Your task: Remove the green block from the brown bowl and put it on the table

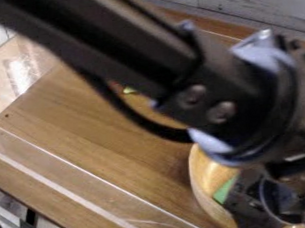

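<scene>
The black arm (124, 58) and its wrist (242, 98) fill most of the view. Below the wrist, at the bottom right, the thick tan rim of the brown bowl (205, 182) curves out from under it. A small patch of the green block (227, 192) shows inside the bowl, just left of the gripper; the rest of it is hidden. The gripper (278, 212) points down into the bowl. Its fingers are dark and blurred, so I cannot tell how the jaws stand or whether they touch the block.
The wood-grain table (78, 143) stretches out to the left of the bowl. A low clear plastic wall (17, 73) borders it at the far left, and a pale rail (69, 199) runs along the near edge. A black cable (136, 122) hangs under the arm.
</scene>
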{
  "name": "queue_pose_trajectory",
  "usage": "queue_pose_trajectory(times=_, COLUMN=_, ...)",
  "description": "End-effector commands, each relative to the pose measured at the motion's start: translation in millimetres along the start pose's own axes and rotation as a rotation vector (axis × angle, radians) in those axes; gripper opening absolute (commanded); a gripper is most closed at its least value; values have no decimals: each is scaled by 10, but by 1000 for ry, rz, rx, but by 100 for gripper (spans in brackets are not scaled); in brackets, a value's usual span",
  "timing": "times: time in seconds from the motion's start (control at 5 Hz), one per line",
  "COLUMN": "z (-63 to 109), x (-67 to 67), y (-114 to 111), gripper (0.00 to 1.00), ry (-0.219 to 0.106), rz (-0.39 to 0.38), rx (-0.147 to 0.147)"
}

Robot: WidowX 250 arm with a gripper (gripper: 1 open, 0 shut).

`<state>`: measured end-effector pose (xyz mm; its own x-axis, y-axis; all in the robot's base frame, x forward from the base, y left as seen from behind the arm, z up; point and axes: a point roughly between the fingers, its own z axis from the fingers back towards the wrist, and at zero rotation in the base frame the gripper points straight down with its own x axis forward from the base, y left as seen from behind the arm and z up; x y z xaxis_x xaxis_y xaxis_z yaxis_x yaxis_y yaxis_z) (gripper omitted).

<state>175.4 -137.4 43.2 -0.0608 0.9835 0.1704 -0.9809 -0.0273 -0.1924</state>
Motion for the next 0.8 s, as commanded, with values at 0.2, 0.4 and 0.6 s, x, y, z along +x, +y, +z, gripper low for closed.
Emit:
queue_pose_trajectory(times=0.2, z=198, x=77, y=-160, gripper=0, ry=37, rz=-64, rx=-39)
queue_pose_trajectory(times=0.4, z=167, x=17, y=-125, gripper=0, ry=19, rz=-73, rx=-34)
queue_pose_trajectory(times=0.6, z=105, x=-91, y=-80, gripper=0, ry=12, rz=-75, rx=-31)
